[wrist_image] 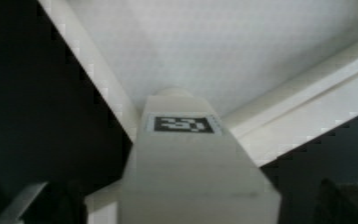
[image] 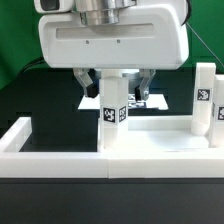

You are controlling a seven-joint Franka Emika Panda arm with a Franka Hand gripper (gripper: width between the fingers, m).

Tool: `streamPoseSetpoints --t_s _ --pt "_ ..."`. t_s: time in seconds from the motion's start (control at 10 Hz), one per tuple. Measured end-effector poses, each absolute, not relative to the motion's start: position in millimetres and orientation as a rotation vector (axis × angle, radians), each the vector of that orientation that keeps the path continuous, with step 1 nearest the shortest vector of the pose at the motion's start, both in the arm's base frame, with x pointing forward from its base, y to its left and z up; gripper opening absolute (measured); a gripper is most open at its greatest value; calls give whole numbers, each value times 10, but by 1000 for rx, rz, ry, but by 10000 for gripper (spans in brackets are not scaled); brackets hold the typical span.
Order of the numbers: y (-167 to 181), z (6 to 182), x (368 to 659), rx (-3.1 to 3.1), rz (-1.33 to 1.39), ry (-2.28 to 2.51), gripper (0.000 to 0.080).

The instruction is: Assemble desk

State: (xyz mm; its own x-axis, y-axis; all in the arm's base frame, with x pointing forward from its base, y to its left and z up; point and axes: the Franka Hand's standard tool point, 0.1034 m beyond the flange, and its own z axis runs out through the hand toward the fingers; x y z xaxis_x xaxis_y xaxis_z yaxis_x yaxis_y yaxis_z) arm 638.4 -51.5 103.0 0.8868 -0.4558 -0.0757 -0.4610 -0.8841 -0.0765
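A white square leg post [image: 112, 118] with a black-white tag stands upright at the near-left corner of the white tabletop slab [image: 165, 133]. My gripper [image: 115, 88] hangs over this post, open, with one finger on each side and a gap to each. In the wrist view the same post [wrist_image: 185, 165] fills the middle, the tabletop [wrist_image: 247, 50] lies beyond it, and my dark fingers [wrist_image: 23, 204] show at both edges around my gripper [wrist_image: 181, 212]. Two more tagged leg posts [image: 203, 100] stand upright at the exterior view's right.
A long low white border wall [image: 90, 160] runs along the front and turns back at the exterior view's left [image: 15, 135]. Behind my fingers lies the marker board [image: 152, 101] on the black table.
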Motion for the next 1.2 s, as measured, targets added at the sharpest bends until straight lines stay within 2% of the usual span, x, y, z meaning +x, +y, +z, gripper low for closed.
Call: streamPoseSetpoints --t_s 0.1,0.3,0.7,1.0,1.2 --pt "-517 1025 6382 -2960 84 727 640" --pt "-527 1024 6380 -2960 85 730 286" --pt "-523 1021 6380 -2949 87 773 288" --pt "-493 1026 6389 -2725 110 1402 288" --pt "-492 1028 6392 -2602 118 1629 288"
